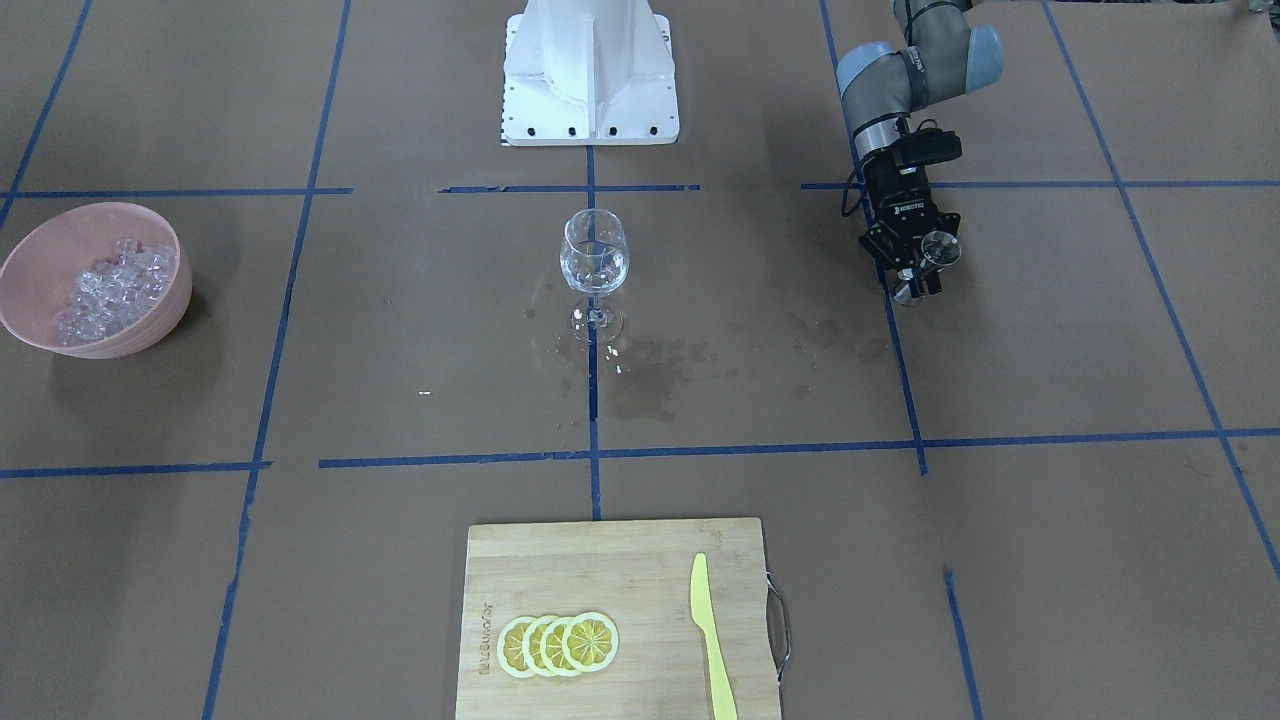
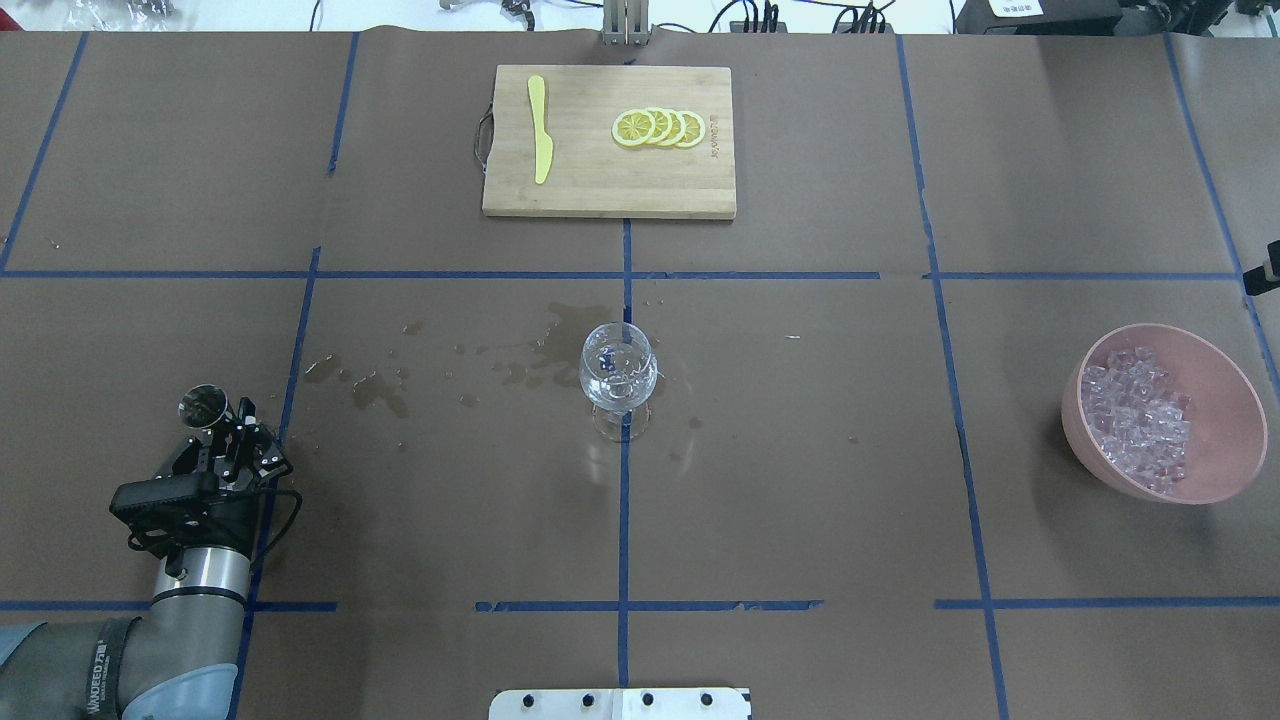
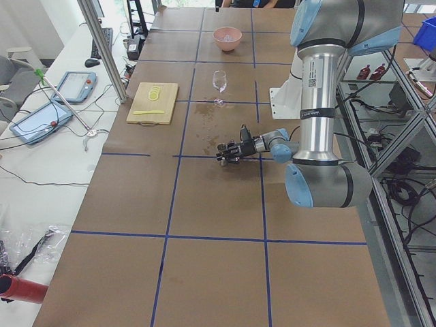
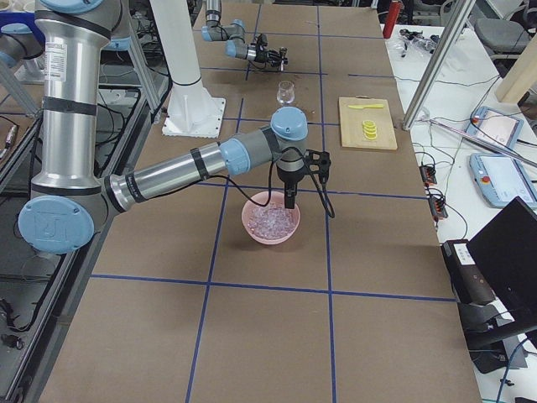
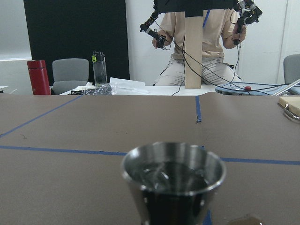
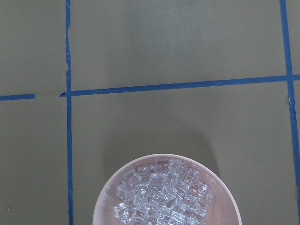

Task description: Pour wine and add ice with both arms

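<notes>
Overhead exterior: the black two-finger left gripper (image 2: 218, 432) clamps a small shiny steel measuring cup (image 2: 203, 405), upright, at 9 o'clock from the clear stemmed wine glass (image 2: 618, 372). A little clear wine (image 5: 169, 174) seems to glint inside the cup. Glassy ice cubes (image 2: 1135, 420) heap in the pink bowl (image 2: 1232, 400) at 3 o'clock. They are probably slippery and light, best pinched across flat faces. The right gripper (image 4: 289, 199) hangs above them, wide open.

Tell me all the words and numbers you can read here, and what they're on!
"ROBOTIQ": white letters on the black left gripper.
"WANDEED", roughly: on the strap round the left arm.
Cutting board: a burned-in word, too blurred to read.
Sticker on the same arm: too small to read.
</notes>
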### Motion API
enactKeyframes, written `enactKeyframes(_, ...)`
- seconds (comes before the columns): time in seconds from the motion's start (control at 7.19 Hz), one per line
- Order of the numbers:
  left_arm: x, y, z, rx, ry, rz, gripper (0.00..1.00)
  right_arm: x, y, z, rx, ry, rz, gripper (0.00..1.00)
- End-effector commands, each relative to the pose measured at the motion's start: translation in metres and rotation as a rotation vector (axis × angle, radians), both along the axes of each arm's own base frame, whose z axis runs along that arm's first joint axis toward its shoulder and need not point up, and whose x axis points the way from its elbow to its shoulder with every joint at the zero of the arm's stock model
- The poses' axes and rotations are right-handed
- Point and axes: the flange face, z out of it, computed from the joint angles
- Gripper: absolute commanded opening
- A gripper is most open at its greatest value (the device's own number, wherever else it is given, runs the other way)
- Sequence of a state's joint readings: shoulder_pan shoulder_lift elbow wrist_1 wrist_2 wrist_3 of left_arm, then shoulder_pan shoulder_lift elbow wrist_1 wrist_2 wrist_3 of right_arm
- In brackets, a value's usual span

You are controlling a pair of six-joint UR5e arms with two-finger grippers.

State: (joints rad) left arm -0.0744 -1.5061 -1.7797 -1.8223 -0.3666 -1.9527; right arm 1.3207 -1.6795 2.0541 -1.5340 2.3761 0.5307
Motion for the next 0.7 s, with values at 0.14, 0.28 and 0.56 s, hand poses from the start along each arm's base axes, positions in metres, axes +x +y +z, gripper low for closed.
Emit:
enactKeyframes(0.14, -0.006, 0.0, -0.026, 0.004, 0.052, -0.001, 0.0, 0.0, 0.001, 0.001, -0.002, 0.0, 0.0, 1.0)
enactKeyframes(0.28, -0.009, 0.0, -0.034, 0.005, 0.069, -0.002, 0.0, 0.0, 0.001, 0.001, -0.002, 0.0, 0.0, 1.0)
enactKeyframes(0.56, -0.021, -0.011, -0.052, 0.012, 0.101, -0.026, 0.0, 0.0, 0.001, 0.002, 0.001, 0.0, -0.001, 1.0)
